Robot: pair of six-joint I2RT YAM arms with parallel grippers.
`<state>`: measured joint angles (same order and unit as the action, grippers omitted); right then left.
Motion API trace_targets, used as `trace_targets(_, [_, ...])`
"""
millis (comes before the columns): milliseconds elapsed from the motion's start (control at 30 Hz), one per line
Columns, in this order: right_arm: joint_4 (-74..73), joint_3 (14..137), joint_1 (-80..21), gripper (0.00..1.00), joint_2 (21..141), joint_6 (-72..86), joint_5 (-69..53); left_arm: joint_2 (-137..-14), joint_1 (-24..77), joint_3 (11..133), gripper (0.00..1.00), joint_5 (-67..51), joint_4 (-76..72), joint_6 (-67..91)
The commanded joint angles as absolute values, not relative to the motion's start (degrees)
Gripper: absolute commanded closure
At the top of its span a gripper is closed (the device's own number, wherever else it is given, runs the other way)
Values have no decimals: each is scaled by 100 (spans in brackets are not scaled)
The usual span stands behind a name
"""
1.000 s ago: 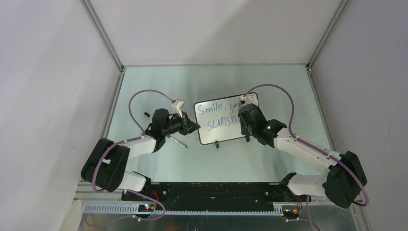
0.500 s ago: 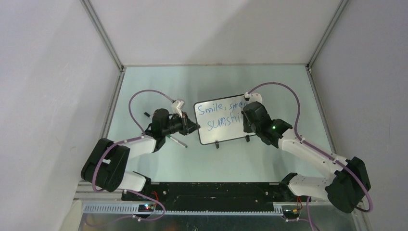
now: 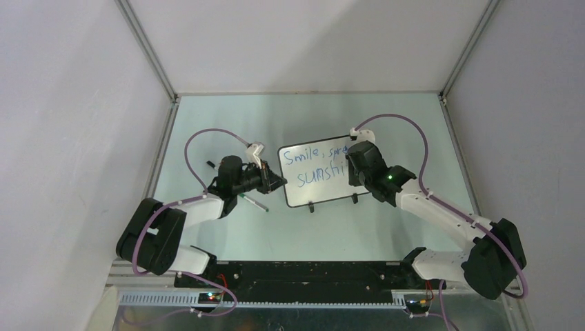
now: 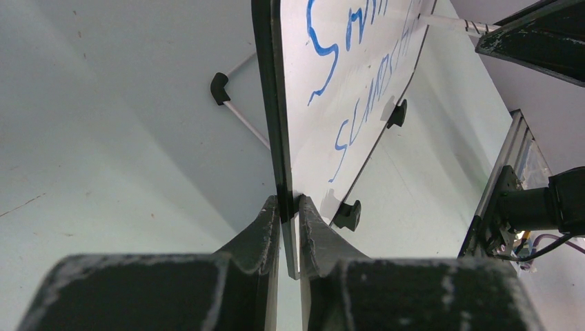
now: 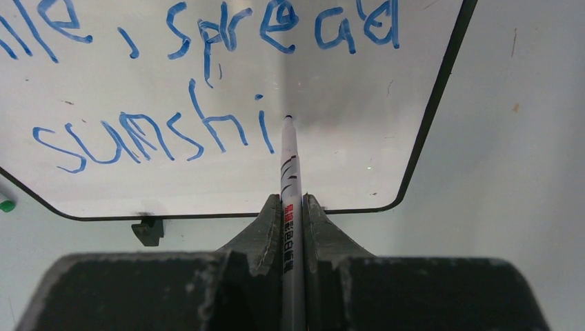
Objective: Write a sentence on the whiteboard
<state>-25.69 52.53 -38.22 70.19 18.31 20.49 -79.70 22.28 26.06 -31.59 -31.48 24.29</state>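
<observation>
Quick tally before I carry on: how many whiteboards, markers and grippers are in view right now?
Whiteboard: 1
Markers: 2, held marker and loose marker
Grippers: 2, left gripper and right gripper
Total: 5

Count, all placed against the board:
- Glossy white rectangular whiteboard with thin black frame (image 3: 307,194): 1, on 2 small black feet (image 3: 312,206).
- Blue handwritten marker lines (image 5: 138,134) on its face: 2.
- White-barrelled marker pen (image 5: 288,165) at its face: 1.
- Thin white pen (image 3: 256,204) on the desk, left of it: 1.
</observation>
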Motion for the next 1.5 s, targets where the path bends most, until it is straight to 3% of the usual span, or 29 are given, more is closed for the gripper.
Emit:
trace_targets(0, [-2424,5484,-3748,100,7111,1775,2180,-7900,2270,2707,94,-3001,-2886,2156])
trace_targets(867, [-2614,4955,-3826,100,6875,1977,1988,-7928,2268,2725,94,-2951,-2812,2159])
trace_targets(1467, [-2449,5452,-3735,100,7189,1788,1887,-7929,2269,2722,94,-2962,-2830,2158])
